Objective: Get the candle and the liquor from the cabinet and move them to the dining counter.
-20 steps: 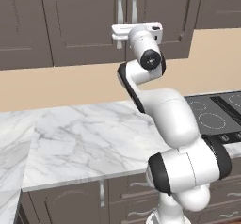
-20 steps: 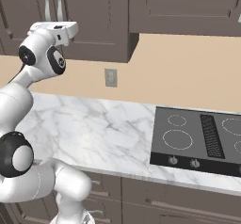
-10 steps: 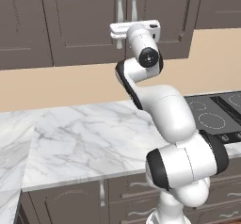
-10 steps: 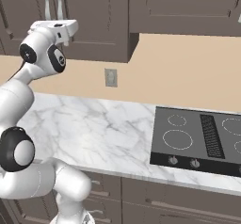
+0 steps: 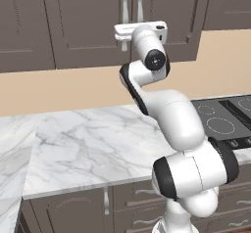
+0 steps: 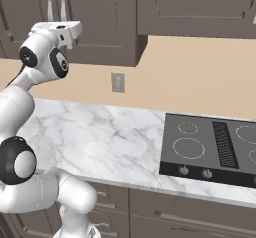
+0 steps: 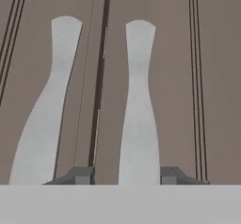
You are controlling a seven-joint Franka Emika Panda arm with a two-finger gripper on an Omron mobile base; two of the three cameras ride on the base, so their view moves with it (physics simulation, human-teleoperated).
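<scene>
The cabinet [image 5: 88, 26] [image 6: 105, 22] hangs on the wall with both panelled doors closed. The candle and the liquor are hidden, and the dining counter is out of view. My gripper [image 7: 126, 176] is raised to the lower ends of the two long silver handles. In the hand view its dark fingertips [image 7: 82, 176] stand on either side of the right handle [image 7: 139, 100], closed in on it. The left handle [image 7: 47, 110] stays free beside it. In the base views the white hand [image 5: 142, 31] [image 6: 57, 29] is in front of the lower part of the handles [image 5: 140, 4] [image 6: 63, 4].
A white marble worktop [image 5: 83, 139] [image 6: 100, 137] runs below the cabinet, with a black hob [image 6: 215, 147] [image 5: 225, 119] to its right. A wall socket [image 6: 118, 82] sits on the beige backsplash. Low dark cupboards [image 5: 73, 207] lie under the worktop.
The jaws have narrowed around the right handle. The hand has edged slightly toward the door; nothing else has moved.
</scene>
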